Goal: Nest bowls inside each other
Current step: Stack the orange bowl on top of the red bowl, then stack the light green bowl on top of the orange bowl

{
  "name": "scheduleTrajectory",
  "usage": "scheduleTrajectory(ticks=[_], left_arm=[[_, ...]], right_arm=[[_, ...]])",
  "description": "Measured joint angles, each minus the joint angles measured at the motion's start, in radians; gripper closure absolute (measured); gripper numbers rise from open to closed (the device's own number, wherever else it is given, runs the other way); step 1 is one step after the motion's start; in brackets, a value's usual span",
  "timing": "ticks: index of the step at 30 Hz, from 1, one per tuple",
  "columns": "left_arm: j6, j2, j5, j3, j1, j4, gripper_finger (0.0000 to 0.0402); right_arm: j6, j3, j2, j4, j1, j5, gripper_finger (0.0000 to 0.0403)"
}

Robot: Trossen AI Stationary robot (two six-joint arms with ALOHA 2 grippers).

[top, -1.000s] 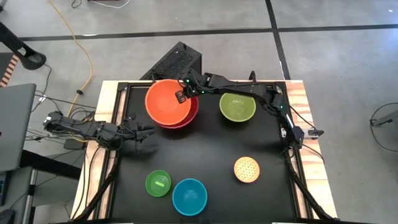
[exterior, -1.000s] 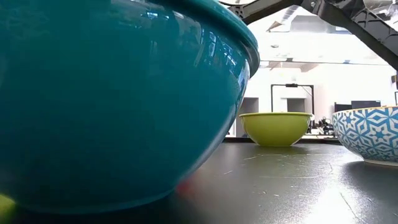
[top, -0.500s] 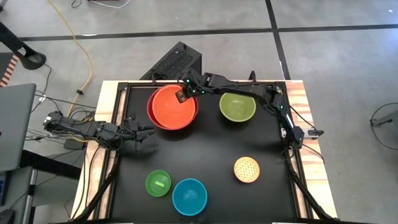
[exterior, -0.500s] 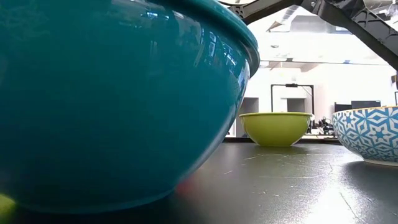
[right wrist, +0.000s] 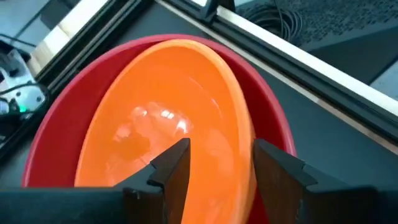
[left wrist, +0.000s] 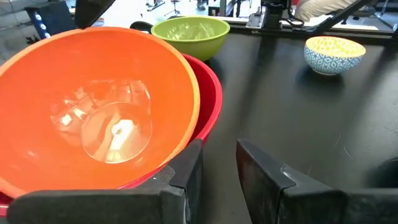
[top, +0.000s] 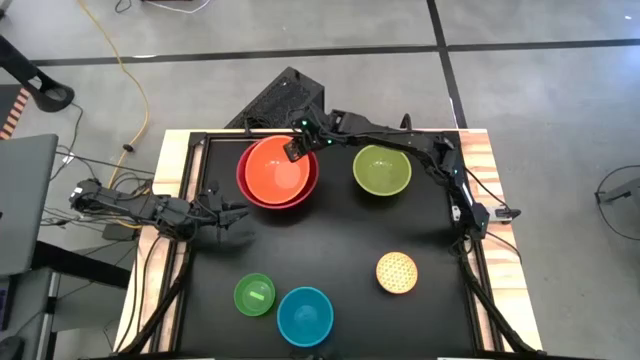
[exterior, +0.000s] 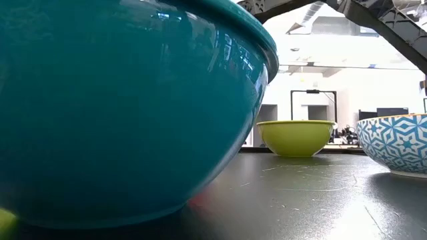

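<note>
The orange bowl (top: 276, 170) sits inside the large red bowl (top: 243, 178) at the table's far left. My right gripper (right wrist: 217, 162) is open, its fingers still astride the orange bowl's far right rim (right wrist: 239, 93). The olive-green bowl (top: 381, 170) stands alone to the right of the pair. The small dotted yellow bowl (top: 397, 272), the blue bowl (top: 304, 315) and the smallest bright green bowl (top: 254, 294) stand apart along the near side. My left gripper (top: 232, 213) waits at the left edge, fingers (left wrist: 193, 168) a little apart with nothing between them.
A bare stretch of black table top (top: 330, 240) lies between the far bowls and the near ones. In the low view the blue bowl (exterior: 120, 107) fills the foreground and hides the red and orange pair. A black frame (top: 470, 250) borders the table.
The orange bowl, held off to the left over the red bowl a second ago, has dropped into it and now sits centred there. My right gripper has let go of it but is still down at its rim.
</note>
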Motion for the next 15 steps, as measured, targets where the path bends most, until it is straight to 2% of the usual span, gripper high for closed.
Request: scheduleTrajectory(ticks=[7, 15], left_arm=[[0.0, 0.0, 0.0, 0.0, 0.0, 0.0, 0.0315], [0.0, 0.0, 0.0, 0.0, 0.0, -0.005, 0.0315]], right_arm=[[-0.054, 0.12, -0.002, -0.256, -0.005, -0.066, 0.0212], [-0.085, 0.189, -0.006, -0.581, 0.036, -0.026, 0.0223]])
